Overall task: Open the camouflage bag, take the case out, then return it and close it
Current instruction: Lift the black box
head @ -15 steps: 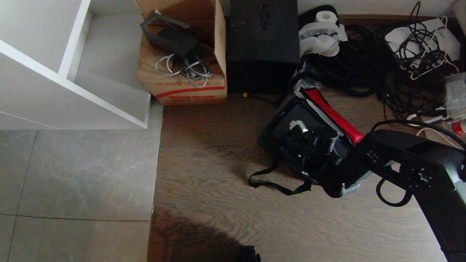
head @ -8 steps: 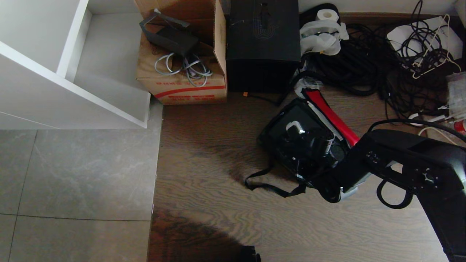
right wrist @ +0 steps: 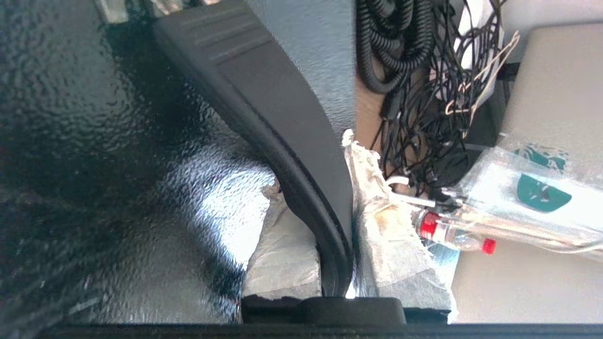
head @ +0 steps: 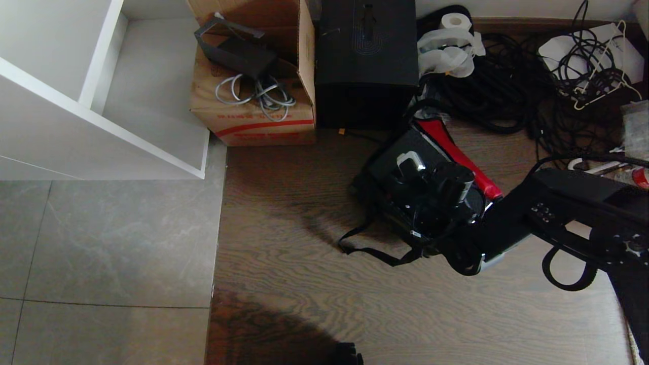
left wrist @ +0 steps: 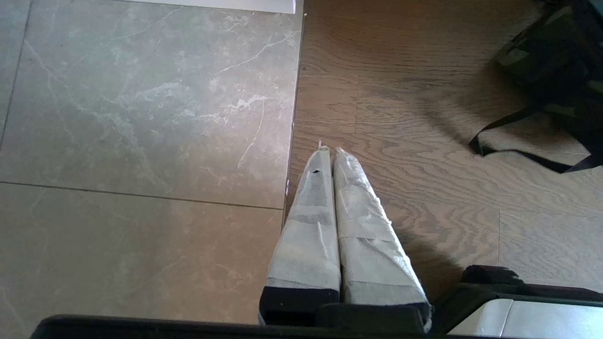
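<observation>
The right end effector (right wrist: pixel 330 226) is clamped on the bar handle (right wrist: pixel 282 122) of the case (head: pixel 405 167), which sits in the open camouflage bag (head: pixel 367 187) on the wooden floor (head: pixel 294 203), right of centre. The bag's red flap (head: pixel 456 152) lies to the right. Obstructions: a black box (head: pixel 365 56) and carton (head: pixel 253 101) beyond, with tangled cables (head: pixel 507 91) far right. The left end effector (left wrist: pixel 330 155), fingers together and empty, hangs over the floor seam.

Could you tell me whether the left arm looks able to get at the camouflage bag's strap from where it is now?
Probably yes: the left gripper hangs shut over bare floor, and nothing lies between it and the strap, though it would have to open first.
</observation>
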Controlling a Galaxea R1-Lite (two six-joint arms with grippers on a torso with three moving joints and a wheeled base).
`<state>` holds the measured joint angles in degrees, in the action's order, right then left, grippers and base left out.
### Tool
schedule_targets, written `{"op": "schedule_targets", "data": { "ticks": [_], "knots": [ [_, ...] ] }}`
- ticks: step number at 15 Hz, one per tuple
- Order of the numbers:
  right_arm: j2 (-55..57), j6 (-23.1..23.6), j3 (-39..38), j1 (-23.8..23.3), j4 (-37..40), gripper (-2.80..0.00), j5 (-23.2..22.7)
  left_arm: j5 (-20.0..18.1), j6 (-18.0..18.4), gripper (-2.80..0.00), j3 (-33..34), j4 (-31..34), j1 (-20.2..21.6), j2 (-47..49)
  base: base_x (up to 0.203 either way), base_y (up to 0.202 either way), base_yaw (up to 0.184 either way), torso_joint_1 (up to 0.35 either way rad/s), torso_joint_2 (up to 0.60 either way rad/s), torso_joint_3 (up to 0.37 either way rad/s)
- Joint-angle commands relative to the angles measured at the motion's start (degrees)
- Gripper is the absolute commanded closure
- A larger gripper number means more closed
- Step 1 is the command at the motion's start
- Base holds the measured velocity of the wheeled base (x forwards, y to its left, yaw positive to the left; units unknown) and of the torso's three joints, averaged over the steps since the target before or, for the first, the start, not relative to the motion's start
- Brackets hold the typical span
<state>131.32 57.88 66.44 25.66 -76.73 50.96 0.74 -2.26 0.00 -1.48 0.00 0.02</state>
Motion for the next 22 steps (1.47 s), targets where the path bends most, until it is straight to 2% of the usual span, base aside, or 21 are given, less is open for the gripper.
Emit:
{"op": "schedule_targets", "data": {
  "ticks": [1,3,8,22],
  "knots": [
    [-1.9,0.6,-0.7,0.3,-0.2,0.0,0.2,0.0,0.0,0.0,0.5,0.0,0.0,0.0,0.0,0.0,0.0,0.0,0.0,0.0],
    [-3.1,0.9,1.3,0.3,0.0,0.0,0.1,0.0,0.0,0.0,0.5,0.0,0.1,0.0,0.0,0.0,0.0,0.0,0.0,0.0],
    [-5.4,1.8,0.1,0.3,0.5,0.0,-0.2,0.0,0.0,0.0,0.5,0.0,0.1,0.0,0.0,0.0,0.0,0.0,0.0,0.0],
    [-5.3,-0.4,-2.6,0.3,3.2,0.0,-1.7,0.0,0.0,0.0,0.5,0.0,0.0,0.0,0.0,0.0,0.0,0.0,0.0,0.0]
  ]
}}
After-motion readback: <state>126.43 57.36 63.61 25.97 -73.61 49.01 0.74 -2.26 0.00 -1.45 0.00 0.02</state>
